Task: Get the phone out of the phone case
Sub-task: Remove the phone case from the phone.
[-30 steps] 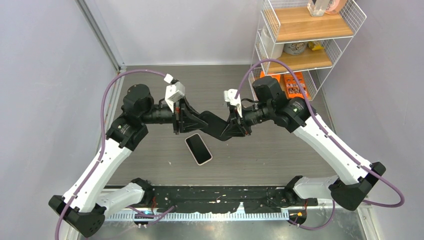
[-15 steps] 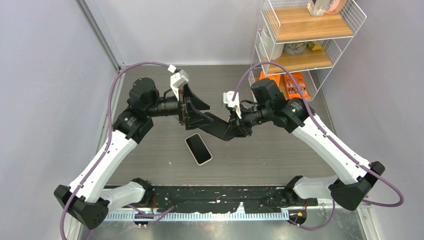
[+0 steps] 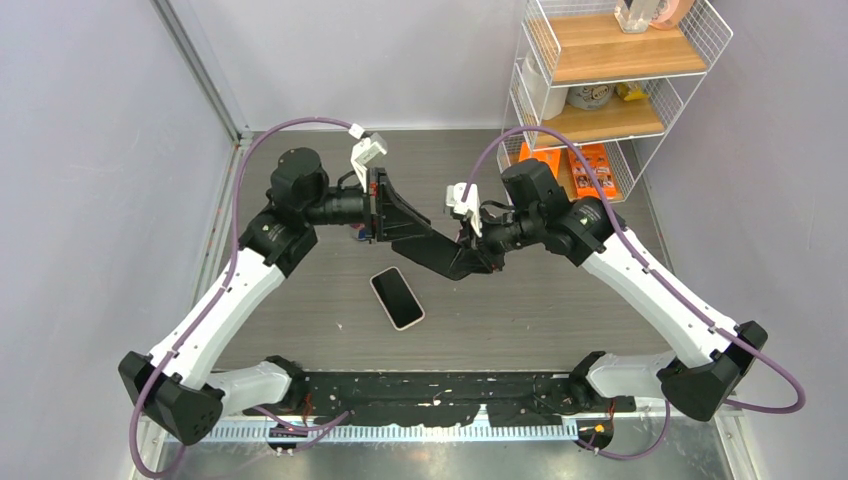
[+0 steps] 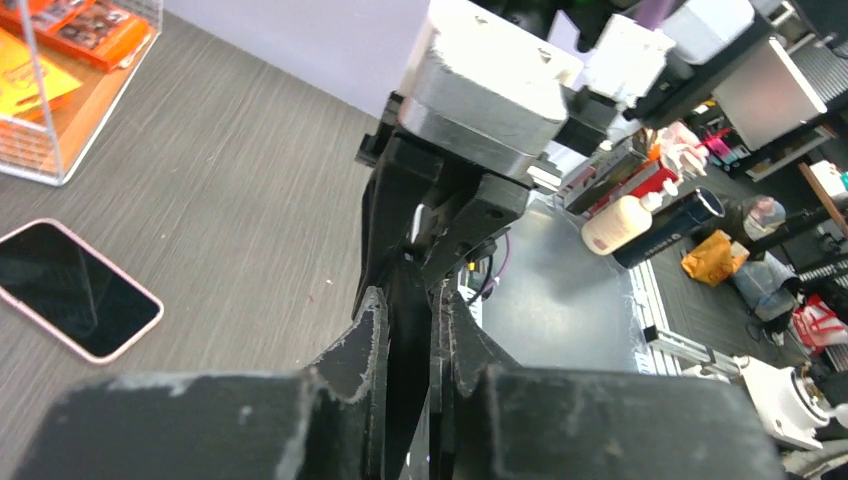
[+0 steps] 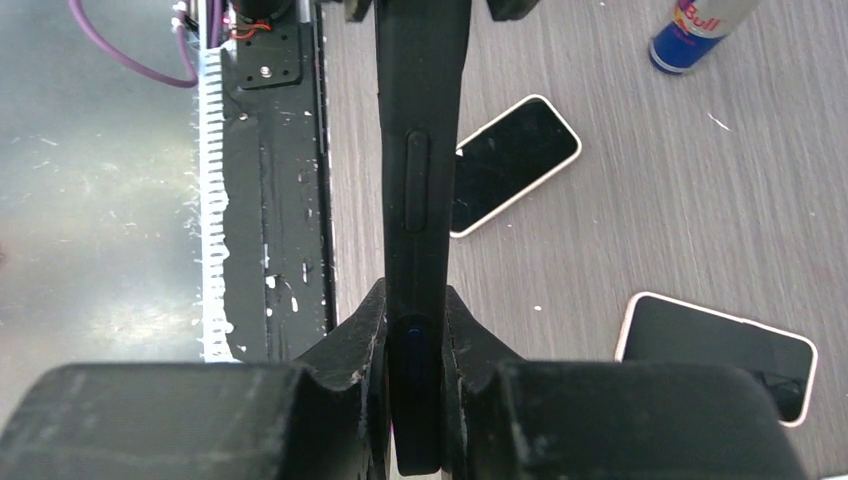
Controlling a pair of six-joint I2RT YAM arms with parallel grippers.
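Grey table (image 3: 560, 300), with two arms meeting above its middle. The black phone case (image 5: 418, 120) hangs clear of the table between them. One end is pinched in the left gripper (image 4: 410, 330) and the other in the right gripper (image 5: 415, 330), each pair of jaws closed tight across the case's thin body. Whether a phone sits inside it cannot be told.

Count: one case, two pink-rimmed phones and one blue can (image 5: 700, 30). One phone (image 3: 397, 297) lies on the table just nearward of the case, and the second phone (image 5: 715, 355) shows in both wrist views.

The case's long axis runs gripper to gripper, left to right — both wrist cameras see it edge-on. Both phones lie flat, screens up — the first set diagonally, far-left to near-right.
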